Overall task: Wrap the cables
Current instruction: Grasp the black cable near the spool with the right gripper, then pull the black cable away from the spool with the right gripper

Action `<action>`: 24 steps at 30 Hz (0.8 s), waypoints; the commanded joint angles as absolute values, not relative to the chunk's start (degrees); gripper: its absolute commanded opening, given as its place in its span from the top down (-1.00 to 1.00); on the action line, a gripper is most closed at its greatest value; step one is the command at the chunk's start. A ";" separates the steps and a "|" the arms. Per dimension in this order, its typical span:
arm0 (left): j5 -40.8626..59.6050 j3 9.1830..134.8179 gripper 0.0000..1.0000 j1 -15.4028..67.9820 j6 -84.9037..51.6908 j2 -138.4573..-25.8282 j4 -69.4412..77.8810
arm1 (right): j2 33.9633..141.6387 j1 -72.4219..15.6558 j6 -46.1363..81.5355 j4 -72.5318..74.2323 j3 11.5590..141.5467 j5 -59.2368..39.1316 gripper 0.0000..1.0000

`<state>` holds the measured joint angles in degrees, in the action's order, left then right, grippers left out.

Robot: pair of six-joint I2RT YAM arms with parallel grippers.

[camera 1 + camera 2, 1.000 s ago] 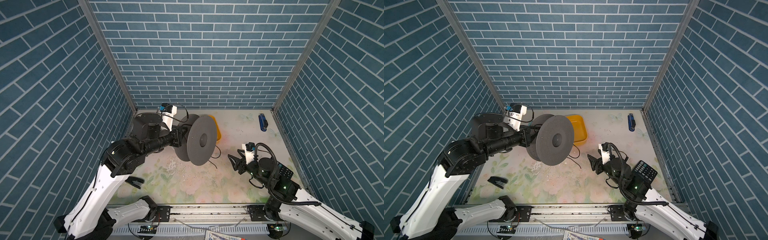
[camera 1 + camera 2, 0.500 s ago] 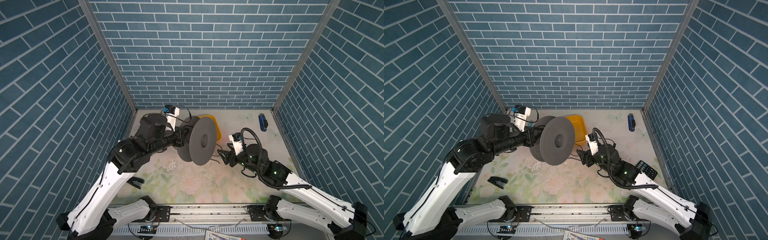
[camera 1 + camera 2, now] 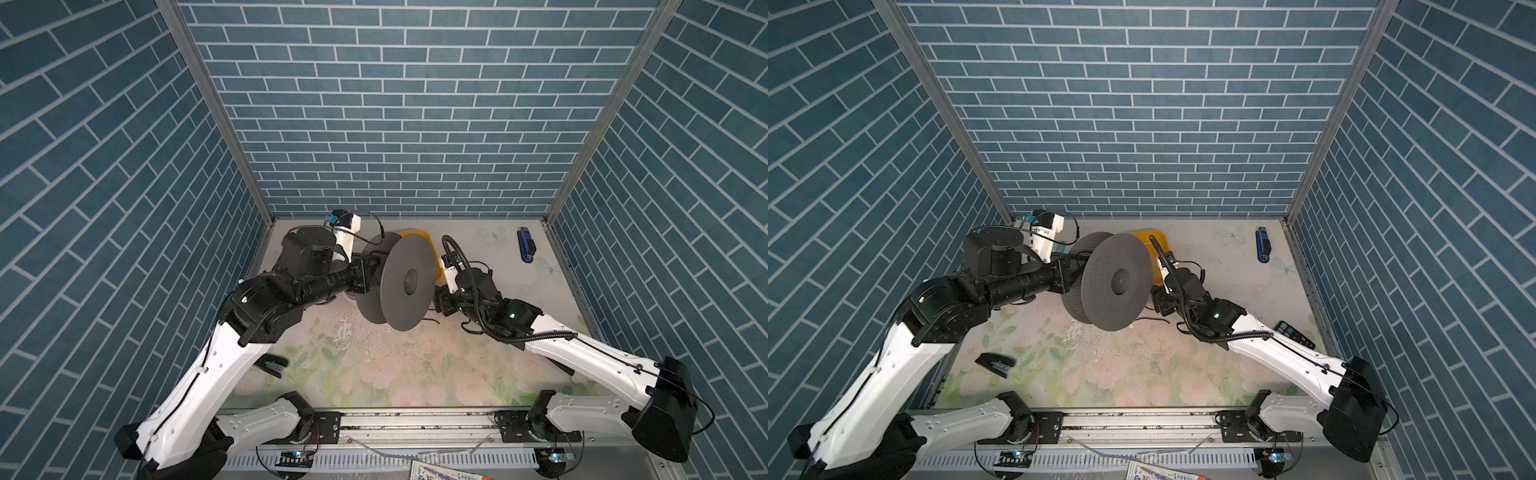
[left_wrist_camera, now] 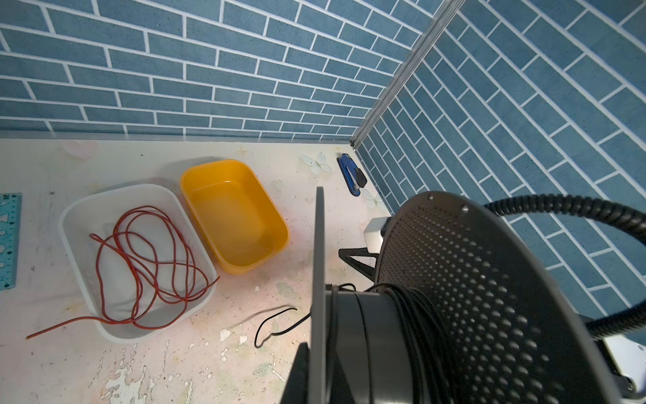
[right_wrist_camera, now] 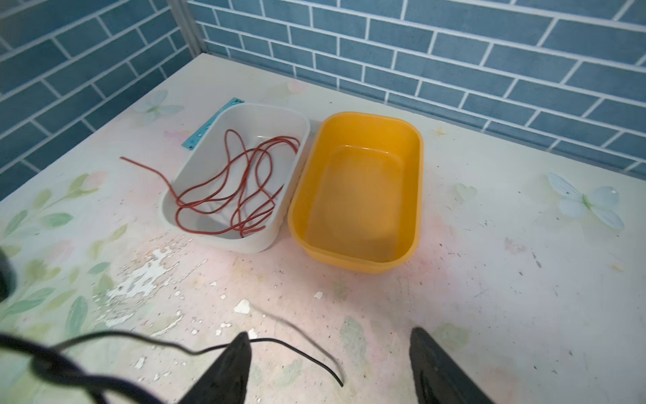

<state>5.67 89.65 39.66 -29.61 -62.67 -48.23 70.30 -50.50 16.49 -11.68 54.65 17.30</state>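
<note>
Cable [image 4: 416,307], black and string-thin, sits mostly wound round the hub of the grey perforated spool [image 3: 405,282], with only a short loose tail [image 4: 276,325] dropping off the hub and curling over the table [image 5: 489,297] below. The left gripper [image 3: 368,274] is clamped on the spool's near flange and holds it off the table with its axle roughly level. In the right wrist view the tail's free end [image 5: 300,349] runs past one finger and stops in the gap of the right gripper [image 5: 328,335], whose jaws stand wide apart and hold nothing; whether the end touches the table there I cannot tell. Judged from this, the unwinding has barely begun, and the step in hand is catching that loose stretch. The next move calls for the right jaws to close on the thin wire near its tip, low enough not to miss it, then to pull it out across the table while the other arm keeps the spool steady. Behind, the red wire [image 5: 241,182] lies coiled in the white tray [image 5: 244,245], beside the empty yellow tub [image 5: 353,262].
</note>
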 commanded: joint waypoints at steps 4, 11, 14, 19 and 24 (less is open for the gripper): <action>4.42 92.14 1.00 38.13 -29.18 -59.82 -47.40 | 68.87 -42.80 25.84 -15.36 54.95 19.64 -0.45; 4.68 91.14 1.00 35.70 -29.40 -57.72 -46.92 | 64.70 -32.53 33.56 -14.77 46.61 13.31 -0.46; 5.17 91.11 1.00 35.26 -29.53 -57.78 -46.93 | 63.49 -28.09 34.77 -15.49 43.96 12.02 -0.47; 4.71 91.75 1.00 34.83 -29.27 -57.61 -47.23 | 60.61 -20.52 35.60 -16.61 40.02 8.54 -0.47; 4.02 93.17 1.00 33.88 -28.49 -57.06 -48.97 | 55.17 -12.32 35.03 -18.83 36.14 5.77 -0.48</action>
